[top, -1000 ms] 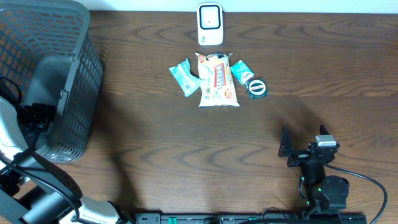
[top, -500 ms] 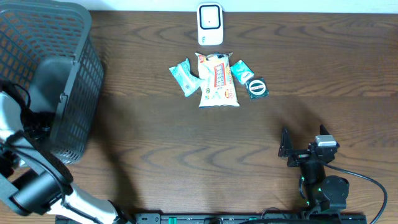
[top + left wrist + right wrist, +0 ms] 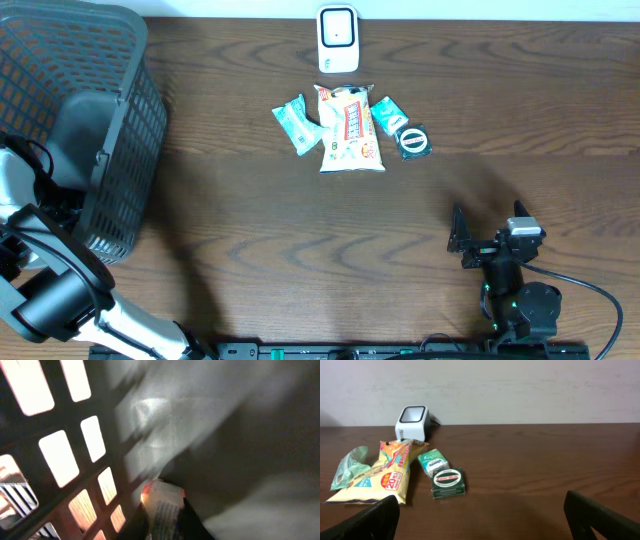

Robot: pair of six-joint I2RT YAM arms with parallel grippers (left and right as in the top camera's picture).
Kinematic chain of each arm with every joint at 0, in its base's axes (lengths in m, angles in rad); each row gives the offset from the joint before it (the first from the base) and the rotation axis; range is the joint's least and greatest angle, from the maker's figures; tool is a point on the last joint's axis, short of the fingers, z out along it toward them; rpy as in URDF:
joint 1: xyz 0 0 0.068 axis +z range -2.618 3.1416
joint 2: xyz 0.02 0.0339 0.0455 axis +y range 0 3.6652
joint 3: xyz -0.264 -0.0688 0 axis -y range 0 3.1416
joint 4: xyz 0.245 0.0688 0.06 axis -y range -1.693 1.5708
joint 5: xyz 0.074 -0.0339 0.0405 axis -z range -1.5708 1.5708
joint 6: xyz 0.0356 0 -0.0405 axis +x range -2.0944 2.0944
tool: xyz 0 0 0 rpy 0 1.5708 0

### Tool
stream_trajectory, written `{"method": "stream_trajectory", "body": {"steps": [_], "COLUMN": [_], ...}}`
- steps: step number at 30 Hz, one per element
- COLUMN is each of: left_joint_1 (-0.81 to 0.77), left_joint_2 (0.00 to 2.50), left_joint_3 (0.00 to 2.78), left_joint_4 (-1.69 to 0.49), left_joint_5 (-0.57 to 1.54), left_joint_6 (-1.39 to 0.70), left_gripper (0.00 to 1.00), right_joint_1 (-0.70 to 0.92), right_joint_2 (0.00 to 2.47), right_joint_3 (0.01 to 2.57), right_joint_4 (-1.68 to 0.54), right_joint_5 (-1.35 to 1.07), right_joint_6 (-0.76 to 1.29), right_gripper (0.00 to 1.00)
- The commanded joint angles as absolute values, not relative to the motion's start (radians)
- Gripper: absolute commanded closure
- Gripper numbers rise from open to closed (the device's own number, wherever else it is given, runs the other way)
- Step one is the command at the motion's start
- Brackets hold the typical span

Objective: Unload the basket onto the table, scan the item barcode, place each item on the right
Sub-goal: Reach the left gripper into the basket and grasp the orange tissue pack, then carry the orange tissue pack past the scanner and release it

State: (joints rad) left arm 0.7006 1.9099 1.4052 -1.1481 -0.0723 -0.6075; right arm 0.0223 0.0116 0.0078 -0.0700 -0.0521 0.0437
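Note:
Inside the grey basket (image 3: 128, 110), my left gripper (image 3: 164, 522) is shut on the item (image 3: 162, 502), a small pack with a white printed face and an orange-red top edge; its dark fingers (image 3: 192, 522) press both sides. From overhead the left arm (image 3: 22, 190) reaches in behind the basket's mesh, which hides the grip. The white barcode scanner (image 3: 337, 40) stands at the table's far edge, also in the right wrist view (image 3: 412, 419). My right gripper (image 3: 488, 238) rests open near the front right, nothing between its fingers (image 3: 370, 520).
Below the scanner lie a yellow snack bag (image 3: 349, 128), two teal packets (image 3: 296, 123) (image 3: 389, 113) and a dark green box (image 3: 413, 140). The basket's mesh wall (image 3: 60, 455) is close on the left of the held item, a pale surface on the right.
The left arm has shifted down along the basket's left side and its gripper has shut on the small pack. The right arm and table items have not moved.

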Motion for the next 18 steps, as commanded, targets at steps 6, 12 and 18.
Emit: {"method": "stream_trajectory", "body": {"steps": [6,12,18], "left_joint_1": [0.707,0.706,0.692], "left_joint_2": [1.892,1.822,1.682], "left_joint_3": [1.606,1.861,1.987], "left_joint_4": [-1.206,-1.21,-1.094], "left_joint_5": [0.052,0.098,0.098], "left_joint_6": [-0.596,-0.596,-0.558], "left_gripper": [0.93,0.93,0.93], "right_joint_1": [0.027,0.027,0.027], "right_joint_2": [0.006,0.006,0.006], "right_joint_3": [0.006,0.006,0.006], "right_joint_4": [-0.073,-0.073,-0.073], "right_joint_5": [-0.052,-0.052,-0.052], "right_joint_6": [0.036,0.036,0.036], "right_gripper": [0.01,0.01,0.01]}}
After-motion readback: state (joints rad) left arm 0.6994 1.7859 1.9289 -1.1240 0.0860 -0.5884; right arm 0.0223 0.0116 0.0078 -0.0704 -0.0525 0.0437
